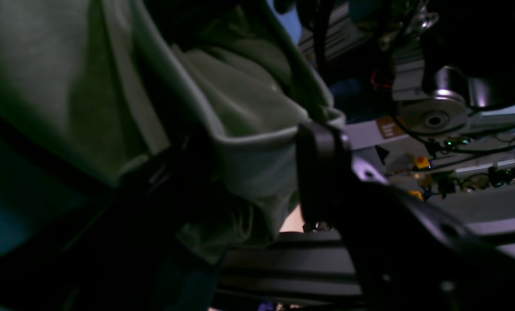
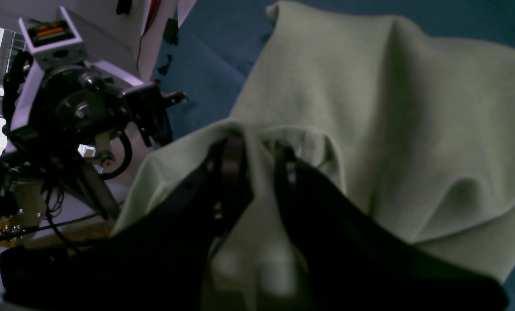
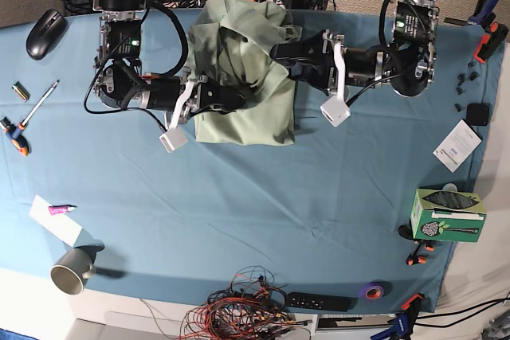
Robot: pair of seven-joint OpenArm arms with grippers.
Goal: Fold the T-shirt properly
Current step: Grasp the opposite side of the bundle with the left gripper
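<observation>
The pale sage-green T-shirt point(image 3: 255, 117) lies bunched at the back middle of the teal table cloth point(image 3: 239, 212), its upper part heaped in loose folds. My right gripper point(image 3: 235, 99) reaches in from the left. In the right wrist view the right gripper point(image 2: 259, 151) is shut on a ridge of the T-shirt point(image 2: 391, 108), which is lifted into a peak. My left gripper point(image 3: 275, 52) comes in from the right. In the left wrist view the left gripper point(image 1: 248, 172) stands part open, with a hemmed fold of the T-shirt point(image 1: 45, 86) lying loosely between its fingers point(image 1: 322, 172).
A black mouse point(image 3: 46, 23) and a pen point(image 3: 38, 103) lie at the far left. A grey cup point(image 3: 72, 272) stands at the front left and a green box point(image 3: 446, 214) at the right. A white card point(image 3: 458, 145) lies near the right edge, tangled wires point(image 3: 247, 308) at the front.
</observation>
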